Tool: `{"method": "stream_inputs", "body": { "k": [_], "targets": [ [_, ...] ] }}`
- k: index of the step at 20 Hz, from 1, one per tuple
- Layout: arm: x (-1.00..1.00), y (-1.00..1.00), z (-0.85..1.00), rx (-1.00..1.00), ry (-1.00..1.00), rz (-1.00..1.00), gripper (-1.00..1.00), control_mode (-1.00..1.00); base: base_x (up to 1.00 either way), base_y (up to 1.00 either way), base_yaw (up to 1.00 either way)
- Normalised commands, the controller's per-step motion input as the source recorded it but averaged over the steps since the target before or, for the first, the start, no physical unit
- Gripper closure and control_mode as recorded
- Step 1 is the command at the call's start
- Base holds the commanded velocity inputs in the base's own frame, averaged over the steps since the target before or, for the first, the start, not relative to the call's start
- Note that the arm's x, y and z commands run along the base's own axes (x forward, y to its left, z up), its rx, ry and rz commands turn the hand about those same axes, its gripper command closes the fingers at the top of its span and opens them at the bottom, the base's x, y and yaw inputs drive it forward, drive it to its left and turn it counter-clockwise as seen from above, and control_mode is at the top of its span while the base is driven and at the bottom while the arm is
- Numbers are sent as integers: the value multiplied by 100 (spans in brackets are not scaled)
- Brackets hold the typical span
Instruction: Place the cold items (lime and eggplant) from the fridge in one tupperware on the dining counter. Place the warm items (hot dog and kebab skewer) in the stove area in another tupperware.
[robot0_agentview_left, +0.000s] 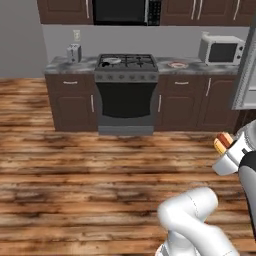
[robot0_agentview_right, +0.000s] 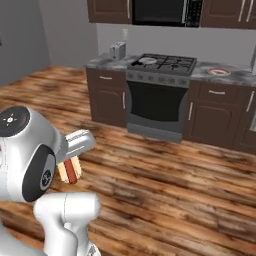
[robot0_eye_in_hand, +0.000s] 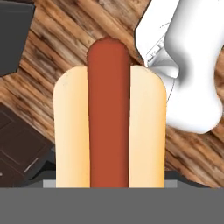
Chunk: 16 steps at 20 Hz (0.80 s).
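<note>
1. The gripper (robot0_agentview_right: 70, 162) is clenched on the hot dog (robot0_eye_in_hand: 109, 118), which runs lengthwise up the middle of the hand view from 6 o'clock toward 12 o'clock, the red sausage lying between the two pale halves of the bun
2. In the right base view the hot dog (robot0_agentview_right: 70, 169) hangs at about 8 o'clock, just under the grey finger of the claw and close against the arm's big round joint
3. In the left base view the hot dog (robot0_agentview_left: 223, 142) shows as an orange and red end at about 3 o'clock, touching the white wrist at the right edge
4. It is held in the air over the wooden floor (robot0_agentview_left: 90, 175), well apart from the kitchen units
5. The stove (robot0_agentview_left: 126, 62) stands at 12 o'clock in the left base view, with a small pan (robot0_agentview_left: 112, 60) on its left rear burner and the dark oven door (robot0_agentview_left: 125, 100) below it
6. On the counter (robot0_agentview_left: 60, 65) at 11 o'clock sits a toaster (robot0_agentview_left: 73, 52); at 1 o'clock lies a round plate (robot0_agentview_left: 177, 64), and further right stands a white microwave (robot0_agentview_left: 222, 50)
7. A second, dark microwave (robot0_agentview_left: 126, 11) is set in the upper cabinets above the stove
</note>
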Motion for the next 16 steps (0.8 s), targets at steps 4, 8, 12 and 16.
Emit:
{"method": "stream_inputs", "body": {
  "k": [4, 8, 12, 16],
  "targets": [
    [0, 0, 0, 0, 0, 0, 100, 100, -100, -2, 7],
    [0, 0, 0, 0, 0, 0, 100, 100, -100, -5, 28],
    [0, 0, 0, 0, 0, 0, 100, 100, -100, -53, 39],
    [0, 0, 0, 0, 0, 0, 100, 100, -100, -31, 26]
  ]
}}
